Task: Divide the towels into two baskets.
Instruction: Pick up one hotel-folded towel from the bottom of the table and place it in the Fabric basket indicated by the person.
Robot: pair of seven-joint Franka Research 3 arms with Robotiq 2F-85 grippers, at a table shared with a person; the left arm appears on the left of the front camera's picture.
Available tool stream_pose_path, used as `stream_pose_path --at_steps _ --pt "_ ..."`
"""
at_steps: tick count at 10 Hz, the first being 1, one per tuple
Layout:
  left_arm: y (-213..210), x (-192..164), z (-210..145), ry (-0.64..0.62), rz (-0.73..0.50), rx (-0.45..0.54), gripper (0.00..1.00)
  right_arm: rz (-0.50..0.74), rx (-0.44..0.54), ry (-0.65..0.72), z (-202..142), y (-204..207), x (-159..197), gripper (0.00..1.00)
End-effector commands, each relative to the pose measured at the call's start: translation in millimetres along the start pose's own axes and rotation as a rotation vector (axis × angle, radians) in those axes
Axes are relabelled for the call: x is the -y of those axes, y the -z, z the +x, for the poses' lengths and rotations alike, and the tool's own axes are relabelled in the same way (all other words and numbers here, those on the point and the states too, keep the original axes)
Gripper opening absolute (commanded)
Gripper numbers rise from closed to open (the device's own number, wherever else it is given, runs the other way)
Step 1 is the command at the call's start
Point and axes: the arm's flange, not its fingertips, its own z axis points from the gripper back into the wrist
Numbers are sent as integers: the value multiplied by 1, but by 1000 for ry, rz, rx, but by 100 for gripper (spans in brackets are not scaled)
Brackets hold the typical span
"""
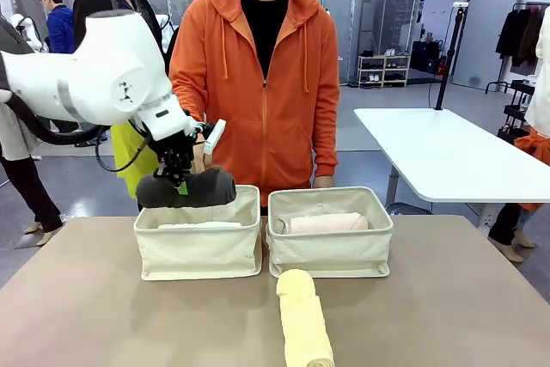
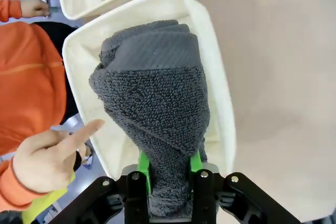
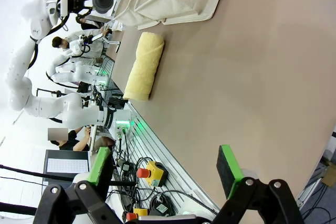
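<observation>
My left claw (image 2: 169, 174) is squeezed shut on the dark grey towel (image 2: 152, 93). The roll hangs under the claw, right above the left basket (image 1: 199, 251). Lower down under the claw, inside that basket, lies the white towel (image 1: 199, 225). A person's hand (image 2: 47, 156) points a finger beside the claw, close to the basket's rim.

I think the job now is to put the grey roll in. To do it well, I should go straight down, slowly. I should keep the roll turned the long way of the basket and let go only when it rests on the white one. The walls look soft, so a bump could fold them in. I must also stay clear of that finger.

To the right of this claw is the right basket (image 1: 331, 251), with the pink towel (image 1: 326, 223) inside. The pale yellow towel (image 1: 302, 320) lies on the tabletop (image 1: 86, 298), on my side of that basket.

My right claw (image 3: 164, 161) is wide open and holds nothing. It hangs over bare tabletop, with the yellow towel well ahead of it.
</observation>
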Motion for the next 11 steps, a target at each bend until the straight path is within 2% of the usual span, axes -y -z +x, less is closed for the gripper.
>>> stream_pose_path --at_steps 1,2,4,6,8,9,10,11 --pt "16 -16 -6 54 53 -53 32 0 -14 3 -3 0 -4 100" --pt "34 -24 -6 37 60 -86 32 0 -14 3 -3 0 -4 100" --pt "62 -34 -5 17 7 -54 32 0 -14 3 -3 0 -4 100" --pt "82 -41 -8 -11 -50 -66 32 0 -14 3 -3 0 -4 100" --pt "97 -43 -11 -30 -77 -77 49 0 -14 3 -3 0 -4 100" --pt "99 -43 -10 -34 -78 -67 64 0 -14 3 -3 0 -4 100" --pt "100 -42 -11 -35 -78 -66 73 0 -14 3 -3 0 -4 100" --pt "96 -41 -12 -36 -78 -53 89 0 -14 3 -3 0 -4 100"
